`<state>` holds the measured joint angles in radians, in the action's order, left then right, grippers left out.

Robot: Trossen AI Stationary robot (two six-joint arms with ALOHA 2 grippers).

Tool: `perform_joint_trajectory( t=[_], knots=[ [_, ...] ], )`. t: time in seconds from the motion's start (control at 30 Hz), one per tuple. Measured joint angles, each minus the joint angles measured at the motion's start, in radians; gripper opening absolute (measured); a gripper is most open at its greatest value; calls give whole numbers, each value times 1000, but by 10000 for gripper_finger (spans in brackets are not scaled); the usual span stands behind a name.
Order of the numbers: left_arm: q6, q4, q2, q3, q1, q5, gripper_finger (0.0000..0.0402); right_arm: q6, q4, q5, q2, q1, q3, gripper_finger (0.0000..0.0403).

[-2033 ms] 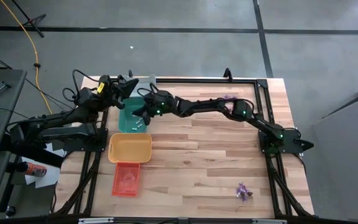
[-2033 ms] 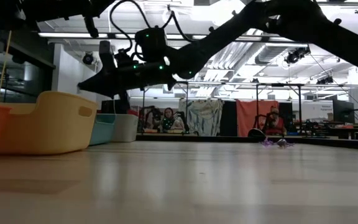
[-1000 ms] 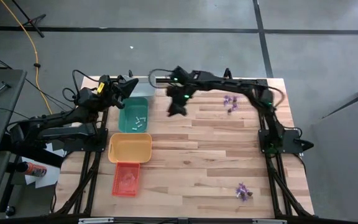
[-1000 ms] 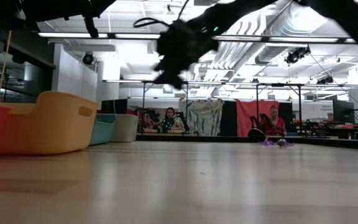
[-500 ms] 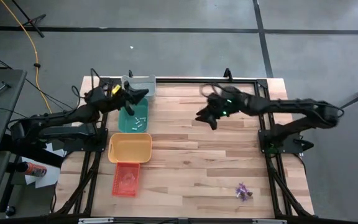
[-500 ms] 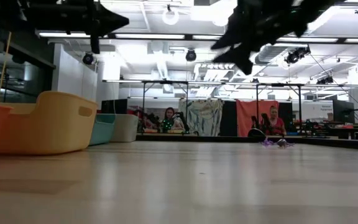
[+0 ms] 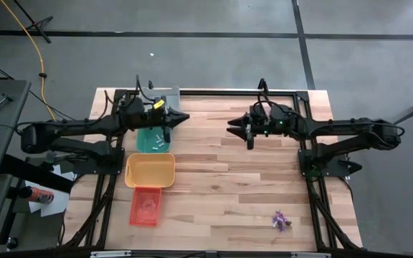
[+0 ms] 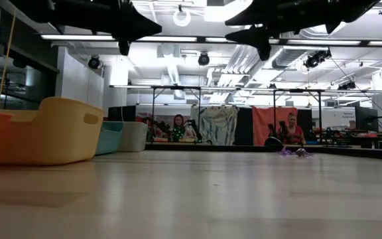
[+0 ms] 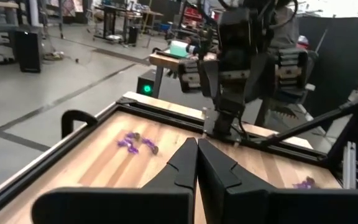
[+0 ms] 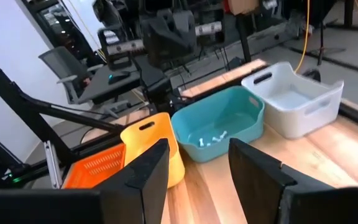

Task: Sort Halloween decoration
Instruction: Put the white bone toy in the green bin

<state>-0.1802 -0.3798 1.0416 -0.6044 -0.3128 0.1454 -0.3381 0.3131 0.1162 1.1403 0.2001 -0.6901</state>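
Sorting partly done: whitish bits lie in teal tray (image 7: 153, 139), purple trinkets (image 7: 281, 221) left on counter (image 7: 228, 186) near corner, w/ left claw (image 7: 181, 117) together, right claw (image 7: 236, 128) apart, both empty.

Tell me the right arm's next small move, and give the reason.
Probably stay about where it is above the table and close its fingers. The right gripper hangs open and empty above mid-table, while the teal tray already holds whitish pieces. The left gripper waits shut by the trays.
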Motion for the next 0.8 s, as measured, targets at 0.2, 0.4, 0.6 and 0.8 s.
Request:
perform_joint_trajectory(
  t=[0.2,0.4,0.6,0.8],
  knots=[
    [0,-4,-10,0,18,2,0,33,4,1,0,0,-3,138],
    [2,-6,-11,0,36,2,0,51,4,5,0,0,-3,64],
    [2,-7,-11,0,65,2,0,82,4,4,0,1,-3,11],
    [20,-7,-10,0,87,2,0,111,4,4,0,3,-3,5]
  ],
)
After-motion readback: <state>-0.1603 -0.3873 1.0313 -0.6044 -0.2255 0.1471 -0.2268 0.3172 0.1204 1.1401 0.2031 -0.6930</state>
